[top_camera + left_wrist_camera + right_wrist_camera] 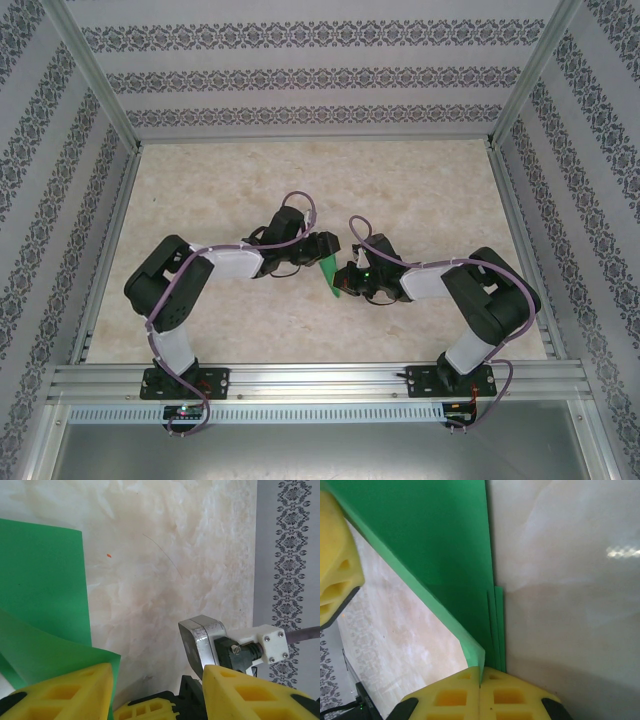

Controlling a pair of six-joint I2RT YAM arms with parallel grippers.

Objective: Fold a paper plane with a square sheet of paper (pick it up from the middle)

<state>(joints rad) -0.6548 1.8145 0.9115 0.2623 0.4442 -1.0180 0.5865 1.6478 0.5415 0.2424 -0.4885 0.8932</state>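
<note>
Wallpaper (300,75) in white with grey floral bands covers the three walls around the cell, and aluminium posts (95,75) rise at the far corners. Below lies the table (420,190), a glossy beige with pale marbling. In the right wrist view it catches a bright reflection. An aluminium rail (320,378) along the near edge carries both arm bases.

The left arm (180,290) and right arm (480,300), black and white with purple cable (300,205) looped along them, bend inward and meet near the middle of the table. The bright green paper (332,278) sits there between them, showing from above as a narrow slanted strip.

The right end effector (480,672) has its yellow pads pressed together on the paper's edge, and several layered green edges show just above the pads. The left end effector (157,680) has its yellow fingers well apart. In the left wrist view the paper fills the left side, one layer overlapping another, and its lower flap runs down to the left-hand finger; I cannot tell if they touch.

A silver block (200,642) on a white screwed bracket sits just beyond the other finger. A green light (365,272) glows on the right wrist. A tiny orange speck (108,555) marks the table beside the paper.
</note>
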